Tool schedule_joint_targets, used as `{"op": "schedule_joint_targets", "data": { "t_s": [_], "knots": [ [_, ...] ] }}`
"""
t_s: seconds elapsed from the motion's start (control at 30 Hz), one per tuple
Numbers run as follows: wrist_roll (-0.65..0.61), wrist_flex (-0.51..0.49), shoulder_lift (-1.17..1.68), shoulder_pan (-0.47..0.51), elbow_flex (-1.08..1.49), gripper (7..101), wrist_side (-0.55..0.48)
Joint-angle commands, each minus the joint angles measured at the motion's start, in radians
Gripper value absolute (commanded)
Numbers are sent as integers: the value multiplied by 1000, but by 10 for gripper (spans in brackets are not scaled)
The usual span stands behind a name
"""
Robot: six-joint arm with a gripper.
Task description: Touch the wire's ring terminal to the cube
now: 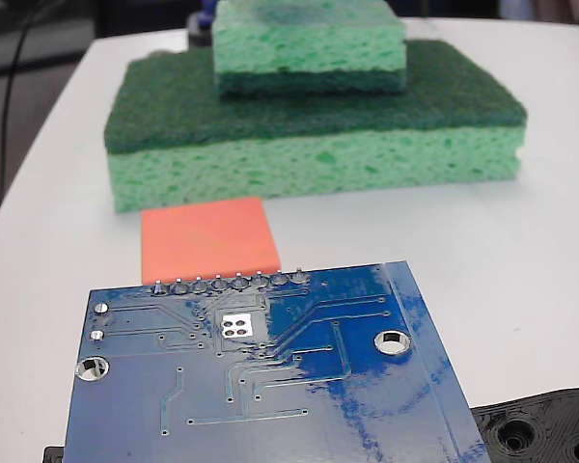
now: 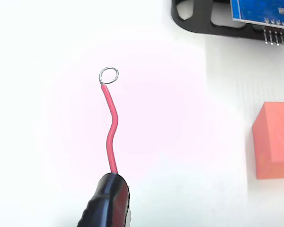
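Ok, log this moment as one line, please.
ring terminal: over bare table, left of cube in wrist view | contact: none | red wire: held | gripper: jaws unclear

You have a white table (image 1: 550, 241) carrying a large green sponge (image 1: 314, 159), the orange cube (image 1: 207, 239) just in front of it, and a black holder (image 1: 545, 429) at the near edge.

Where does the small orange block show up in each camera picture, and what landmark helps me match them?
Fixed view: the small orange block sits left of centre, between the green sponges and the blue circuit board.
Wrist view: it is cut off at the right edge.
Shared landmark: the board with its pin row.
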Motion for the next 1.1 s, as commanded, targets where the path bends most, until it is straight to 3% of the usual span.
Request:
{"op": "schedule_joint_targets", "data": {
  "t_s": [0.03,1.1],
  "knots": [
    [-2,8,2,-3,-5,1003,5],
    [18,-3,2,-5,44,1003,51]
  ]
}}
